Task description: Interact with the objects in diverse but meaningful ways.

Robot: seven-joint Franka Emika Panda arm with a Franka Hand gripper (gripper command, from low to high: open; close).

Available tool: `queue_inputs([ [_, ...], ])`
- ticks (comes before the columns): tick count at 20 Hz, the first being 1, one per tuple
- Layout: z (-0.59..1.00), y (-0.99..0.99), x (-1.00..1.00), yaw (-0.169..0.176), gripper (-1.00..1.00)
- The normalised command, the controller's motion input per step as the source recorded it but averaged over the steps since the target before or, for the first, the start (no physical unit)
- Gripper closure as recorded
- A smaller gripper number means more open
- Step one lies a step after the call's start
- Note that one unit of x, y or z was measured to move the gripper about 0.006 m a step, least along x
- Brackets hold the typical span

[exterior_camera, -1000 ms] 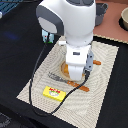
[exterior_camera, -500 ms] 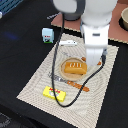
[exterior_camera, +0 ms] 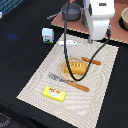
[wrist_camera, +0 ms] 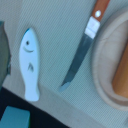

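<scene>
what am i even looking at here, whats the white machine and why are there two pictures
The white machine is a robot arm with a black cable hanging from it. One picture is taken by a camera standing off to the side, showing the whole scene. The other comes from a camera on the arm's wrist, looking straight down at close range.

On a black table lies a pale woven mat. On it sit a tan round plate with an orange bread loaf, a fork, a knife, a yellow packet and a white fish-shaped piece. A blue-and-white carton stands just off the mat, and a grey pot sits behind.

The space between the jaws is not visible in either picture, so I can't say whether anything is held.
</scene>
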Motion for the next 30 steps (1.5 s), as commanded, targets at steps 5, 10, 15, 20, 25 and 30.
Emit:
queue_inputs([
  [5, -0.25, 0.05, -0.75, -0.003, -1.00],
  [10, -0.33, 0.04, -0.78, -0.050, -1.00],
  [15, -0.42, 0.07, -0.69, -0.050, -1.00],
  [20, -0.42, 0.31, -0.83, -0.032, -1.00],
  [25, -0.47, 0.31, -0.76, -0.023, -1.00],
  [30, -0.45, 0.28, -0.60, -0.021, -1.00],
])
